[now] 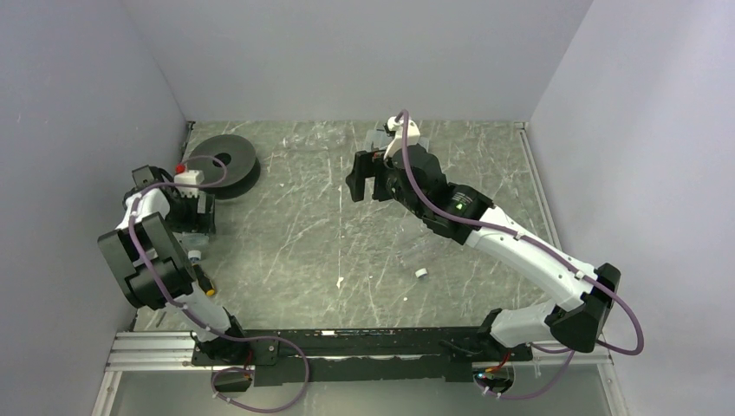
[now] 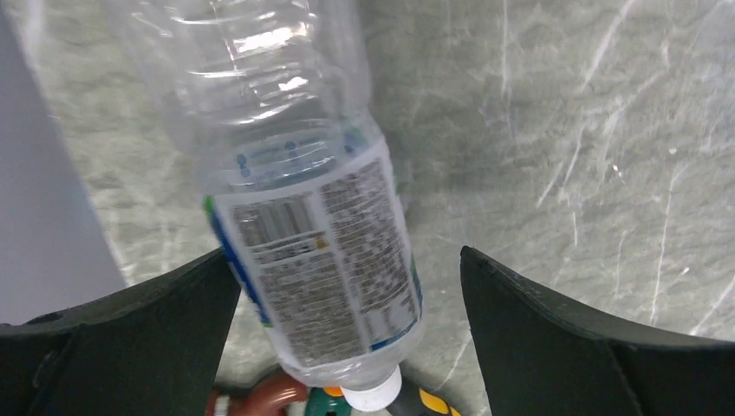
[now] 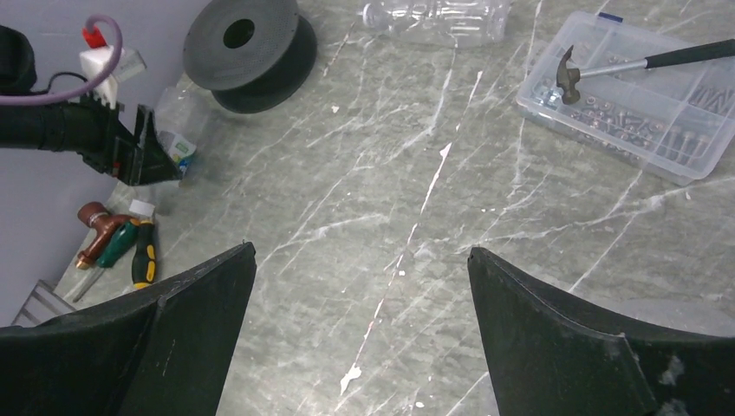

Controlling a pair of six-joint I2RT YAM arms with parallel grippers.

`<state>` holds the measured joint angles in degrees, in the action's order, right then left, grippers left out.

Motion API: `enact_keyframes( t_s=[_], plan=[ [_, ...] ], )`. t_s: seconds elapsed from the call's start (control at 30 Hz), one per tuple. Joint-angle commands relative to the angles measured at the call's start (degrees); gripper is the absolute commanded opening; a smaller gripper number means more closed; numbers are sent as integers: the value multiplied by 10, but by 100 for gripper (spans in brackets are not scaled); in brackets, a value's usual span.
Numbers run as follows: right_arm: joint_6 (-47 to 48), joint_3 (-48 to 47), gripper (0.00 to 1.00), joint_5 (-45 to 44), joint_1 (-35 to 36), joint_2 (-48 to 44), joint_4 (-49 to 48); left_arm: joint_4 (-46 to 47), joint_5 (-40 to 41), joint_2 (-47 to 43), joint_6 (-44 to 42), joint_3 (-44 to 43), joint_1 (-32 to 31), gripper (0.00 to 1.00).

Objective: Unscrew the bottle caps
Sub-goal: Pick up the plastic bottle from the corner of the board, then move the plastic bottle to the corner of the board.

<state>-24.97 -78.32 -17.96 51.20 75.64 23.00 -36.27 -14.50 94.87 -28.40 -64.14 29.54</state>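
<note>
A clear bottle (image 2: 321, 251) with a blue-and-white label lies on the table between the fingers of my left gripper (image 2: 347, 253). Its white cap (image 2: 373, 397) is on and points toward the wrist. The jaws are wide open: the left finger is at the label's edge, the right finger well apart. The same bottle shows in the right wrist view (image 3: 178, 130), at the left wall. My left gripper (image 1: 195, 227) covers it from above. My right gripper (image 3: 361, 249) is open and empty, raised over mid-table (image 1: 362, 178). A second clear bottle (image 3: 438, 19) lies farther off. A loose white cap (image 1: 421, 273) lies on the table.
A black spool (image 1: 227, 165) stands just behind the left gripper. Screwdrivers (image 3: 130, 247) with brown, green and yellow-black handles lie by the bottle's cap. A clear compartment tray (image 3: 633, 95) of screws carries a hammer (image 3: 607, 65). The left wall is close beside the left arm.
</note>
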Motion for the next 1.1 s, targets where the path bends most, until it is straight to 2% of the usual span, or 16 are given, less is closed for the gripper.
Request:
enact_keyframes(
  t_s=[0.0, 0.07, 0.17, 0.37, 0.47, 0.67, 0.9, 0.93, 1.07],
  plan=[
    [5, -3, 95, -11, 2, -15, -26, 10, -42, 4, -35, 39, -5, 99],
    [4, -6, 95, -11, 2, -14, -28, 12, -47, -4, -51, 63, -11, 98],
    [4, -11, 95, -10, 2, -12, -30, -4, -64, -20, -66, 71, -13, 84],
    [11, -23, 94, -10, 1, 3, -30, -116, -186, -77, -72, 46, -24, 51],
    [22, -32, 94, 1, -10, 27, -41, -164, -239, -109, -61, 35, -42, 40],
    [53, -174, 93, 60, -78, 200, -20, -210, -305, -142, -6, 8, -85, 33],
    [108, -493, 92, 118, -146, 514, 2, -278, -341, -139, 19, -62, -97, 33],
    [115, -515, 91, 124, -150, 556, -16, -281, -337, -140, 20, -69, -97, 33],
    [139, -540, 92, 133, -158, 616, -107, -281, -323, -135, 28, -88, -97, 33]
  ],
)
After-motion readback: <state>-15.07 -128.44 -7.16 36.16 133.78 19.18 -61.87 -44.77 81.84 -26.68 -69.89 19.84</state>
